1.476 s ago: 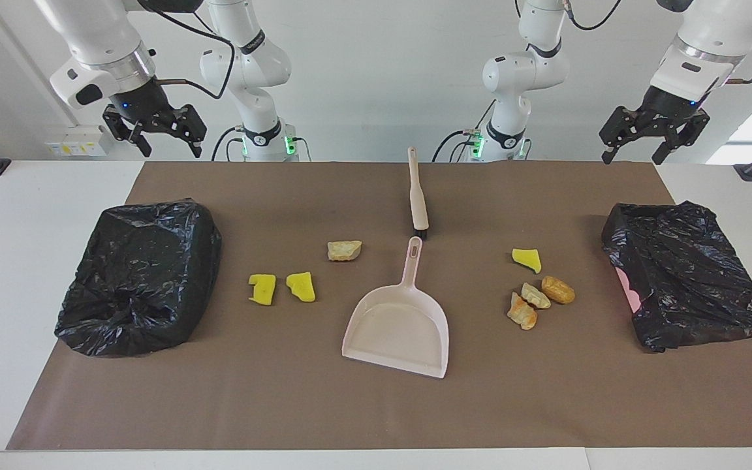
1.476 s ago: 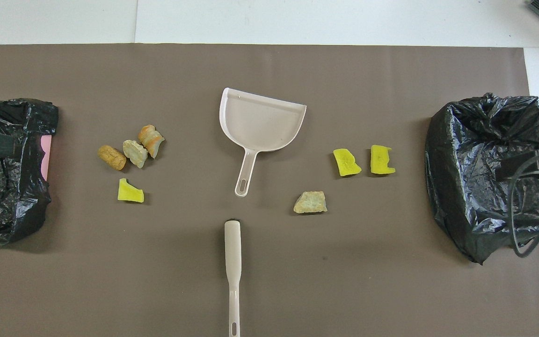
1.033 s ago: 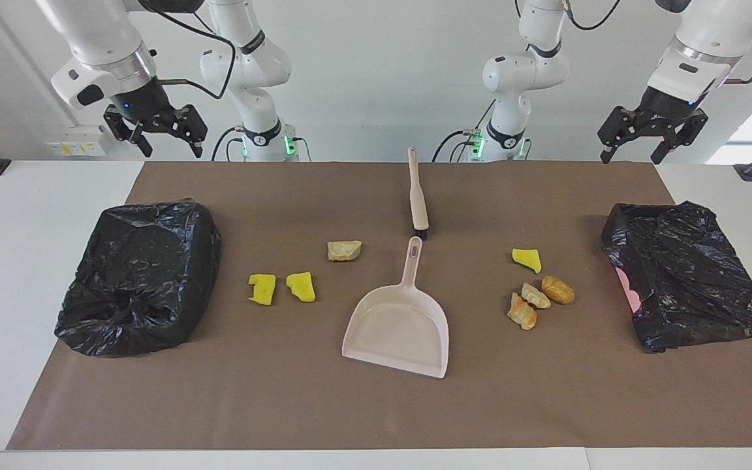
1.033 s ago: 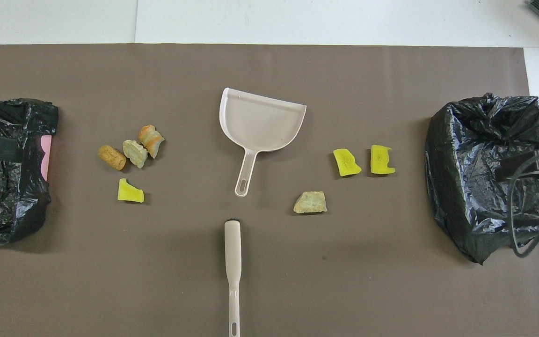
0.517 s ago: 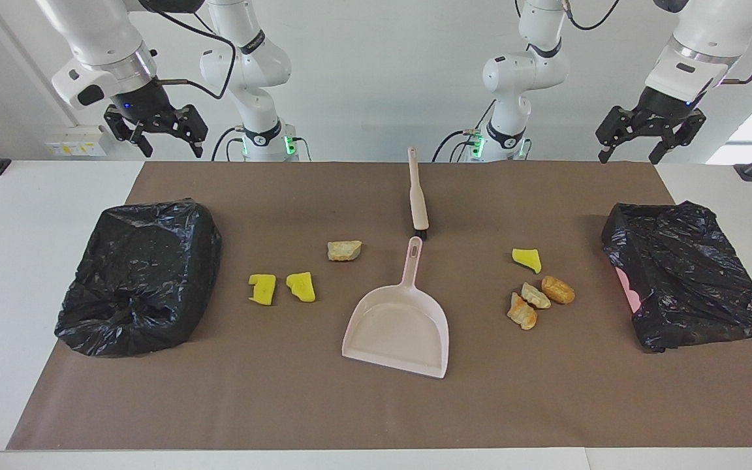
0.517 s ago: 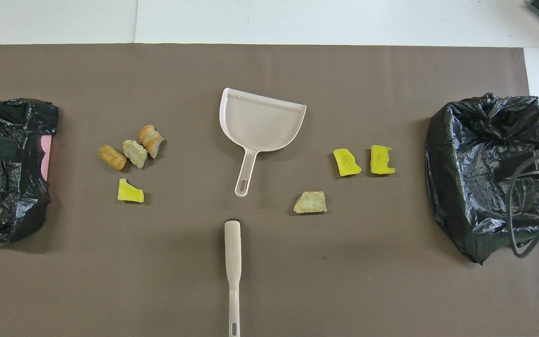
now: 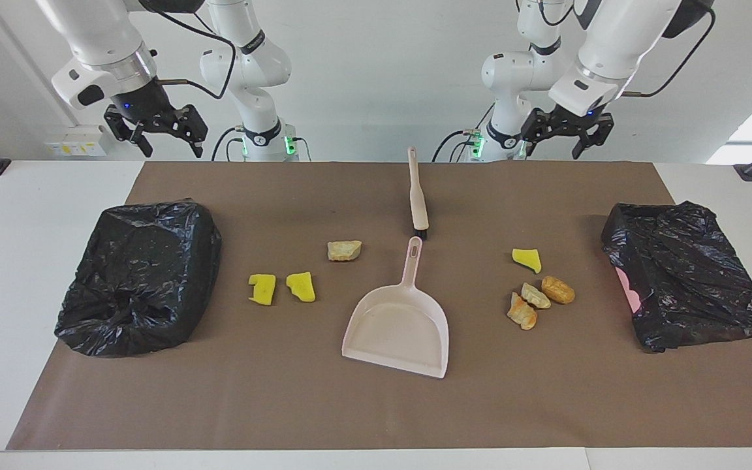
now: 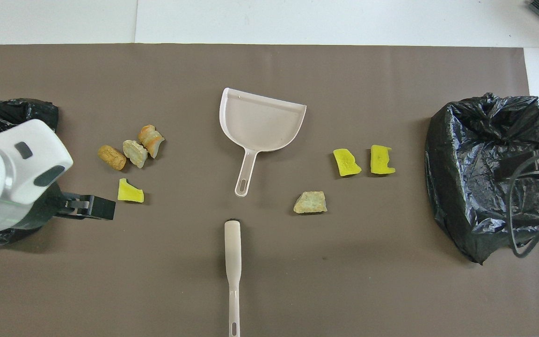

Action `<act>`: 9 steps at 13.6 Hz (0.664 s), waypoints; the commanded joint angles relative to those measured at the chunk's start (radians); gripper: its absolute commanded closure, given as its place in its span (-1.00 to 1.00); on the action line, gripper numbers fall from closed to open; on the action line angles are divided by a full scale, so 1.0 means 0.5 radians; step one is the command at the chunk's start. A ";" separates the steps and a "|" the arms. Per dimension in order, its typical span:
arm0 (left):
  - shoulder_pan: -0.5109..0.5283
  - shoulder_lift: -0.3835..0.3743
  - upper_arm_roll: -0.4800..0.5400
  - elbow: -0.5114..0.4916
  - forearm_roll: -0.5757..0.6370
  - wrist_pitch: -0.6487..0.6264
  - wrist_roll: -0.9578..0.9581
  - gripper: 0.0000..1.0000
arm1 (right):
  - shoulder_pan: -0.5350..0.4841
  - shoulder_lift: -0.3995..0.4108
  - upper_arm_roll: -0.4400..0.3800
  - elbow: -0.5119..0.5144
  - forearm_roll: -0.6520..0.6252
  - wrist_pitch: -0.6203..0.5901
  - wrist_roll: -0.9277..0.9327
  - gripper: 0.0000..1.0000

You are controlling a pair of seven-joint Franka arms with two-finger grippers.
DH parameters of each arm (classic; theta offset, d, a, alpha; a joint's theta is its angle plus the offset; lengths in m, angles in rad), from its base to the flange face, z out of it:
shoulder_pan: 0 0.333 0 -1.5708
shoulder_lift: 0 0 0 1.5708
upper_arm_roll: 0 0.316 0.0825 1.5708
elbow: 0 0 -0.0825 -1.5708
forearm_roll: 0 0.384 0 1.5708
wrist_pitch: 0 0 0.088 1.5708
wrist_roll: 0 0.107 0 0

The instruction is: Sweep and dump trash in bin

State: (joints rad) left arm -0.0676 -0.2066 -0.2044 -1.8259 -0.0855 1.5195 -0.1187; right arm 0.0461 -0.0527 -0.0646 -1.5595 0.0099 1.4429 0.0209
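Several trash scraps lie on the brown mat [image 7: 376, 411]: two yellow chunks [image 7: 262, 288] [image 7: 301, 287] and a tan lump [image 7: 344, 250] toward the right arm's end, and a yellow chunk [image 7: 527, 259] with three tan lumps [image 7: 535, 295] toward the left arm's end. A black-bagged bin [image 7: 138, 277] [image 7: 686, 274] stands at each end. My left gripper [image 7: 555, 147] hangs open and high over the mat, close to the lone yellow chunk [image 8: 130, 191] in the overhead view. My right gripper [image 7: 170, 145] waits open, high over its bin [image 8: 489, 173].
A pale pink dustpan [image 7: 397, 326] lies mid-mat with its handle pointing toward the robots. A brush [image 7: 418, 192] with a beige handle lies just nearer to the robots than the dustpan. White table [image 7: 30, 215] borders the mat.
My left arm has swung from above its bin toward the table's middle, and its wrist now shows in the overhead view. The right arm and all objects have stayed put.
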 commanded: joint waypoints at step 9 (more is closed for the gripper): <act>-0.938 -0.335 0.031 -1.139 -0.148 0.936 -0.802 -1.00 | 0.012 -0.014 -0.006 -0.016 0.026 -0.033 -0.017 -1.00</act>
State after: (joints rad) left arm -0.4781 -0.3425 -0.2092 -2.2831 -0.1475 1.8855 -0.4930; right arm 0.0463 -0.0527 -0.0650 -1.5602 0.0099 1.4407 0.0208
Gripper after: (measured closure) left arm 0.000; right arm 0.000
